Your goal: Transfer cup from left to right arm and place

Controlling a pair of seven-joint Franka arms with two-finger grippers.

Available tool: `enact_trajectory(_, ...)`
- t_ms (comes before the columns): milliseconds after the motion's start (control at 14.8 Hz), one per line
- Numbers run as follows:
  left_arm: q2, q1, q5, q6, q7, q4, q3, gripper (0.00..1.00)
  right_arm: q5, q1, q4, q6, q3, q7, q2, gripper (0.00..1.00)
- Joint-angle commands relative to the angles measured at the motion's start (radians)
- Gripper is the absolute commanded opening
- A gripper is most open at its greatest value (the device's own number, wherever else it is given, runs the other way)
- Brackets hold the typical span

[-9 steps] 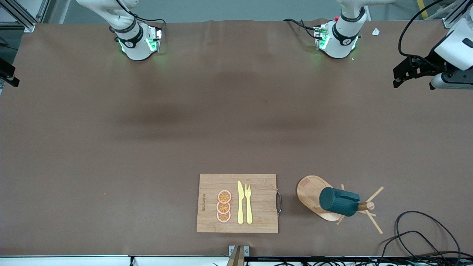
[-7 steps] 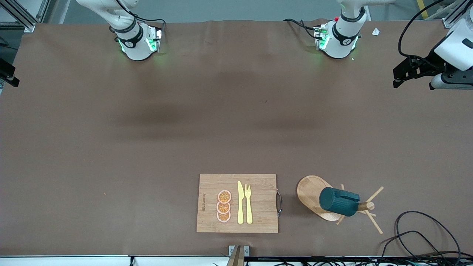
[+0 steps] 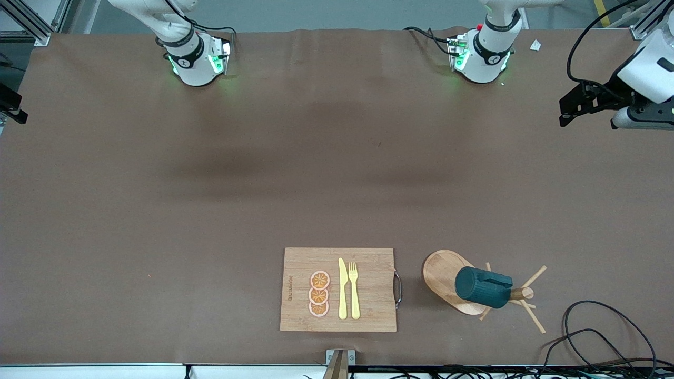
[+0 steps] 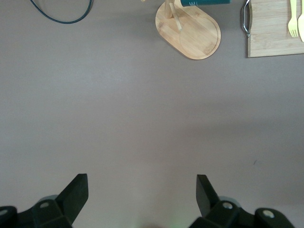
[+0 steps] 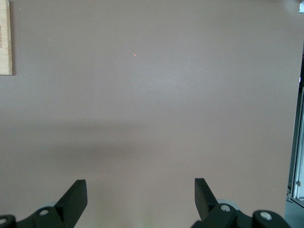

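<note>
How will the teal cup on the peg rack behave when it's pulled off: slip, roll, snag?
The cup looks rigid with a smooth rounded wall, so a grip may slip. It hangs on its side on the peg rack, so pulling it may drag or tip the rack. Laid down sideways, it would probably roll. Left gripper and right gripper are open over bare table.

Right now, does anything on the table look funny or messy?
Nothing looks spilled or broken. The cup hangs sideways on the wooden peg rack, as a mug rack holds it. The knife, fork and orange slices lie neatly on the cutting board. Both grippers wait open above bare table.
</note>
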Motion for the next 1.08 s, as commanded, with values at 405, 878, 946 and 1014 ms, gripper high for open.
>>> enact_trajectory(405, 0.207, -0.007, -0.071, 0.098, -0.351, 0.189, -0.003, 1.0, -0.004, -0.012, 0.005, -0.005, 0.01, 0.002, -0.002, 1.0)
enact_trajectory(878, 0.375, -0.015, -0.21, 0.377, -0.715, 0.189, -0.014, 1.0, 0.005, -0.003, 0.001, -0.014, 0.016, 0.002, 0.0, 1.0)
enact_trajectory(946, 0.397, -0.01, -0.233, 0.427, -0.769, 0.189, -0.014, 1.0, 0.005, -0.002, 0.001, -0.014, 0.016, -0.003, 0.0, 1.0)
enact_trajectory(1014, 0.421, -0.015, -0.251, 0.483, -0.816, 0.189, -0.014, 1.0, 0.004, 0.0, 0.001, -0.014, 0.017, -0.009, 0.0, 1.0)
